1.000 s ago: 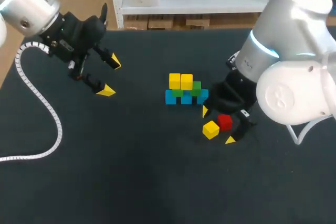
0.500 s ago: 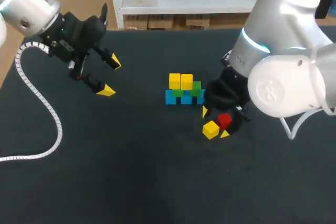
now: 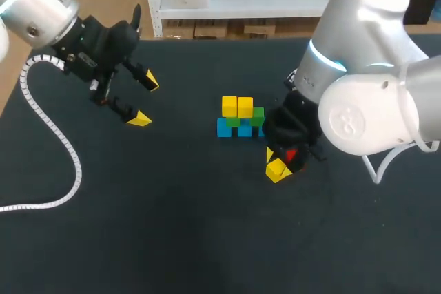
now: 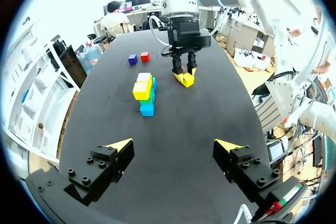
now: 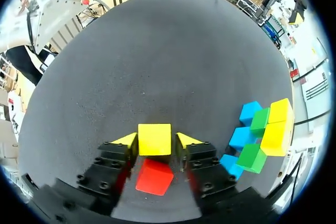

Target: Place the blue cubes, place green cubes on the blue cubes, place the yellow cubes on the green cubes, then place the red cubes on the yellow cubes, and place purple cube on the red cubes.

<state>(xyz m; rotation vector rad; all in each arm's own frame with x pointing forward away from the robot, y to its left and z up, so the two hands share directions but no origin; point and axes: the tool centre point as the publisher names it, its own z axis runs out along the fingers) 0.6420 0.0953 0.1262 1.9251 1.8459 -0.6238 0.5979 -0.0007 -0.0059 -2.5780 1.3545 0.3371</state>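
Yellow loose cube [image 3: 276, 170], lower right of centre, sits pinched in the narrowed right gripper [image 5: 156, 140]: yellow layer step, next lift clear and set on the bare green cube [image 3: 258, 113].

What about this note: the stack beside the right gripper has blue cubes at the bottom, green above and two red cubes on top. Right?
No: the two top cubes are yellow, not red, as the head view shows. The blue cubes at the bottom, the green cubes above and the right gripper beside them are as stated.
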